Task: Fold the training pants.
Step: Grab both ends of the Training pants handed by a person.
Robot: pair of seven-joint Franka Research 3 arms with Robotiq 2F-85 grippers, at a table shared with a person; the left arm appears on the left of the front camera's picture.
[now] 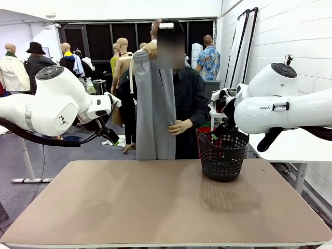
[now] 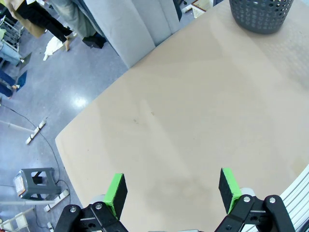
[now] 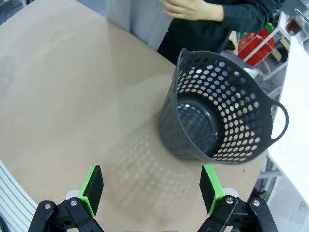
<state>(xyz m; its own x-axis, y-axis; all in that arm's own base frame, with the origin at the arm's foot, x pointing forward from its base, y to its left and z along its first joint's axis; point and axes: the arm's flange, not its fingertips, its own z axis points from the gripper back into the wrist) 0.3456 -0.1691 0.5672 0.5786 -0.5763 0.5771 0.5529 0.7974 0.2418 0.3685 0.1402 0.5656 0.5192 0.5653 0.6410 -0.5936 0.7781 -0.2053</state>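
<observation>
Training pants (image 1: 154, 104) hang full length in the air beyond the far edge of the table (image 1: 155, 207), not touching it; the person's upper hand (image 1: 150, 50) holds the waistband high, and the lower hand (image 1: 180, 127) rests against the legs about halfway down; the two legs seem to lie together, so we judge that a lengthwise fold is in hand. Our left gripper (image 2: 171, 186) hovers over bare tabletop, green pads spread wide with nothing between them; our right gripper (image 3: 152, 186) is likewise spread and empty, above the table just beside the black mesh basket (image 3: 222, 116). We judge that no folding on the table has begun; the next move calls for the cloth to come down flat, or for each gripper to take a corner, clear of the basket.
</observation>
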